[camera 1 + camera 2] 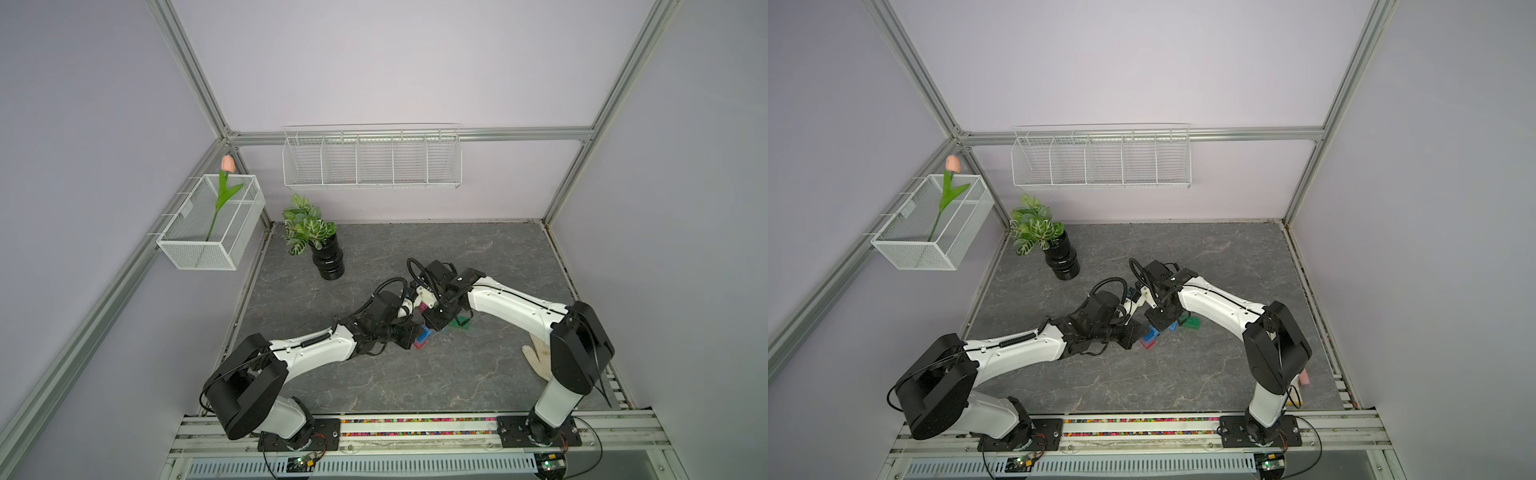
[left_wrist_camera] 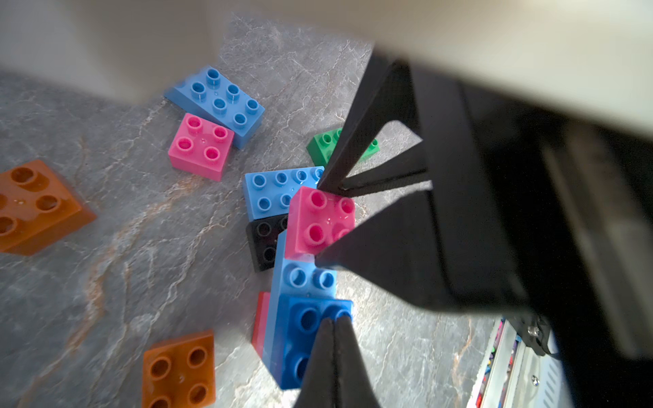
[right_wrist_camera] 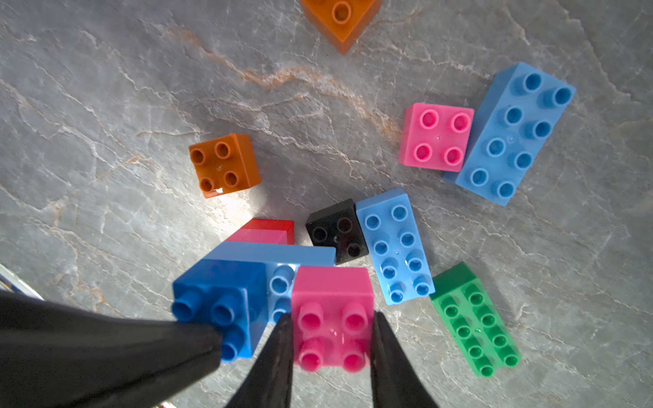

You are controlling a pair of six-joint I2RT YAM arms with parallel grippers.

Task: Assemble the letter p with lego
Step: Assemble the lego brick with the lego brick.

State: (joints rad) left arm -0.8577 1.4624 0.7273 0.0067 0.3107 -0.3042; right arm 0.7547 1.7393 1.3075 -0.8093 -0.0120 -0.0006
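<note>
Likely light, rigid and slick, the pink brick (image 3: 332, 286) atop the light blue brick (image 3: 272, 252) is clamped by its flat sides in the right gripper (image 3: 333, 318); the left gripper (image 2: 334, 321), pinched empty, rests on the dark blue brick (image 2: 300, 335) there.

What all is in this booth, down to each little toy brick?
held brick: one, pink, on stack.
square bricks: four, two orange, pink, black, table.
oblong bricks: three, two light blue, green, table.
stack: one, dark blue over light blue, red lowest, table centre.
plant: one, green, rear left.
tulip: one, pink, wall basket.
wire rack: one, white, rear wall.
table: one, grey marbled, underneath.
left gripper: one, black, shut, tips at stack.
right gripper: one, black, shut on held brick.
</note>
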